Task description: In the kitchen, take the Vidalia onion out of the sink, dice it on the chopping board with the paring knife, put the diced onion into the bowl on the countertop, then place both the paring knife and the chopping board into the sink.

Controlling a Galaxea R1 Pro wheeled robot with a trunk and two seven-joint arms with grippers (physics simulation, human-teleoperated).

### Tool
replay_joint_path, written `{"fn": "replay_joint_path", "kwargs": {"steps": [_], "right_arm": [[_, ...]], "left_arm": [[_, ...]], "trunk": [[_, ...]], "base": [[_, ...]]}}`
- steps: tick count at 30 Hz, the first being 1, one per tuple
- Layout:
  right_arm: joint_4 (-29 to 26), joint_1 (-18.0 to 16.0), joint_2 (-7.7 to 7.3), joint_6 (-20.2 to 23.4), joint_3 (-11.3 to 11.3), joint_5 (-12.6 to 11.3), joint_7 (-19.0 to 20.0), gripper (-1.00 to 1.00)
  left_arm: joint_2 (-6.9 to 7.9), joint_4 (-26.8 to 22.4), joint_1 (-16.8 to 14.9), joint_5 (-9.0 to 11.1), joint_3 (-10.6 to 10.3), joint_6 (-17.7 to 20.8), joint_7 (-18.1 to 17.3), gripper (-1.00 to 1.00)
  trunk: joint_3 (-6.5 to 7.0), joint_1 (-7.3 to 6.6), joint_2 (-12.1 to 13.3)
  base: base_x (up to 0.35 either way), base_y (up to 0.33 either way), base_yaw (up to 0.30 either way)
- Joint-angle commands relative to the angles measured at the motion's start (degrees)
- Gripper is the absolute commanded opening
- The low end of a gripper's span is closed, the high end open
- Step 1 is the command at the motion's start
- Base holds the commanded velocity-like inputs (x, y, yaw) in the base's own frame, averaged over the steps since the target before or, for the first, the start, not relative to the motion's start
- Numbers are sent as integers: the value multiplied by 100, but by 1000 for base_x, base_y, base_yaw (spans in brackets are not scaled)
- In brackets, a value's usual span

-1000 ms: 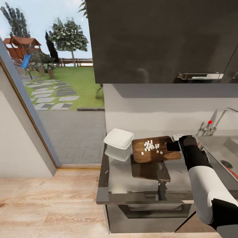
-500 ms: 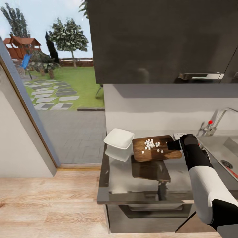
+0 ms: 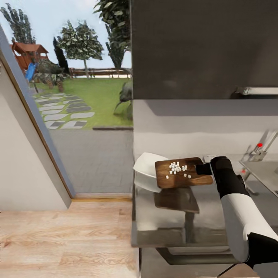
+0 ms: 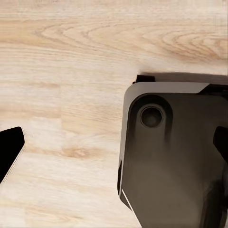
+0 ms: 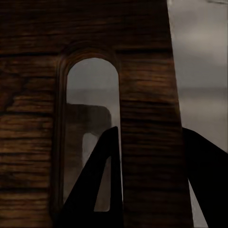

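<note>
My right gripper [image 3: 203, 169] is shut on the handle end of the brown chopping board [image 3: 183, 174] and holds it level above the grey countertop [image 3: 173, 224]. The diced onion [image 3: 177, 168], a cluster of small white cubes, lies on the board. The board's far end overlaps the white bowl [image 3: 143, 170]. In the right wrist view my gripper [image 5: 152, 190] clamps the board [image 5: 142, 95] on the strip beside its slot hole. The sink [image 3: 266, 173] with its tap [image 3: 266, 143] is at the right edge. The paring knife is out of view. The left fingers [image 4: 9, 152] stand wide apart over the floor.
A black upper cabinet [image 3: 204, 46] hangs over the counter. A glass door [image 3: 77, 116] to the garden stands to the left, with pale wood floor [image 3: 65, 239] below. The left wrist view looks down on my dark base [image 4: 175, 156].
The whole view has shifted, so the counter, bowl and tap sit further right in the picture. The held board now overlaps the bowl instead of lying beside it.
</note>
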Motion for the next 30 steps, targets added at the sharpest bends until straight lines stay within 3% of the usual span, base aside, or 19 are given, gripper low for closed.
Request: {"fn": "replay_joint_path", "kwargs": {"steps": [1,8,30], "right_arm": [[-26,-7,5,18,-10,49,52,-100],[-65,-7,3,18,-10,49,52,-100],[-67,-7,-27,18,-19,58,52,-100]], "left_arm": [[-3,18,-8,37,-48,-29,1,100],[-3,18,-8,37,-48,-29,1,100],[-3,18,-8,37,-48,-29,1,100]], "trunk": [[-12,5,-12],[-3,5,-12],[69,5,-12]], "base": [[112,264,0],[112,263,-115],[112,263,-245]]}}
